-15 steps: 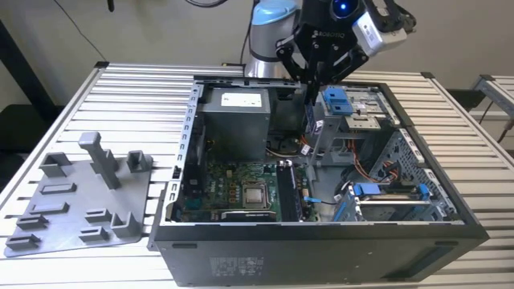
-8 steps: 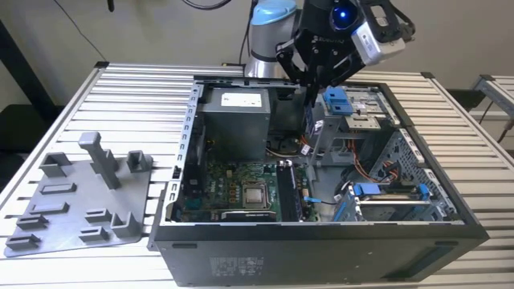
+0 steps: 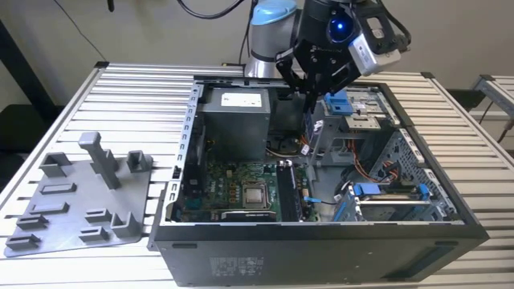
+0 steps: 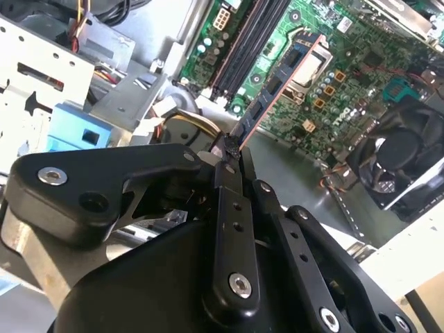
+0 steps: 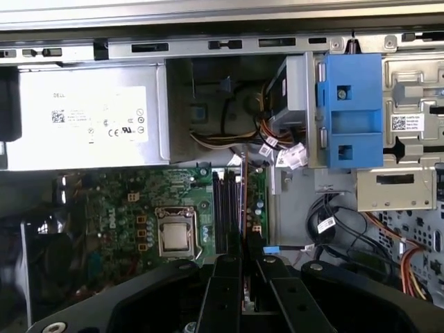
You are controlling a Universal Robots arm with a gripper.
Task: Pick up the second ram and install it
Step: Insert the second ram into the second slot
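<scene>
My gripper [image 3: 307,96] hangs over the open computer case [image 3: 321,232], shut on the second ram [image 3: 309,123]. The ram is a thin dark stick that points down from the fingers into the case. In the second wrist view the ram [image 4: 277,83] runs out from the gripper [image 4: 232,149] with its chips and reddish edge showing. It hovers above the green motherboard [image 4: 333,76]. In the first wrist view the ram [image 5: 244,208] shows edge-on above the gripper [image 5: 244,262], in line with the dark memory slots [image 5: 222,211] next to the silver chip [image 5: 175,238].
A grey plastic tray [image 3: 72,198] with upright posts lies on the slatted table at the exterior view's left. Inside the case are the grey power supply [image 5: 90,125], a blue drive bracket [image 5: 350,111], bundled cables [image 5: 277,139] and a black fan [image 4: 399,159].
</scene>
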